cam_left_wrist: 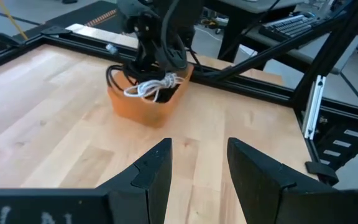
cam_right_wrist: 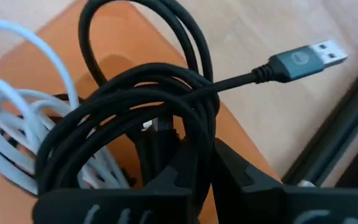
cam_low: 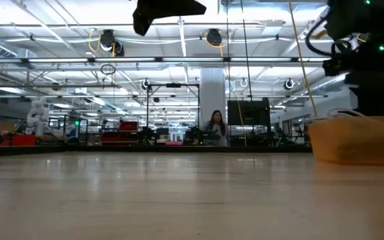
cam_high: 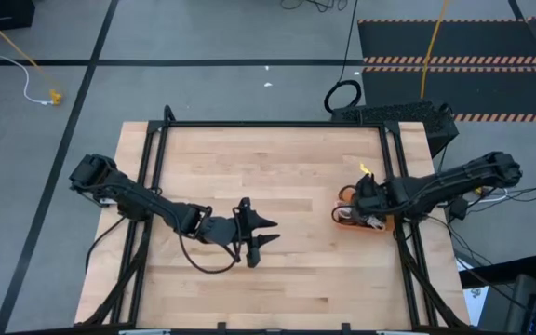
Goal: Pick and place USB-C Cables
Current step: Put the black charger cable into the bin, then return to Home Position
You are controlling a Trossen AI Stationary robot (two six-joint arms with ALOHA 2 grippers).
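The orange tray (cam_high: 344, 220) sits near the table's right edge, also in the low view (cam_low: 359, 140) and the left wrist view (cam_left_wrist: 143, 107). It holds a white USB-C cable (cam_right_wrist: 17, 124) (cam_left_wrist: 151, 87) and black coiled cables. My right gripper (cam_high: 366, 209) (cam_right_wrist: 201, 155) is down over the tray, shut on a black coiled cable (cam_right_wrist: 148, 93), whose grey plug (cam_right_wrist: 303, 59) sticks out past the tray's edge. My left gripper (cam_high: 266, 233) (cam_left_wrist: 197, 146) hangs open above the table's middle, away from the tray, touching nothing. My right gripper has several strands of the black coil (cam_right_wrist: 199, 134) pinched between its two fingers, coming at them from above. The coil lies over the tray and the white cable. Whether the coil is lifted off the tray, I cannot tell.
Bare wood (cam_high: 268, 167) lies between the two arms. Black frame rails (cam_high: 268, 125) run around the table. Beyond the far edge are a round black cord loop (cam_high: 342, 96) and a yellow cord (cam_high: 433, 46) on the floor. A person (cam_low: 215, 127) stands far behind.
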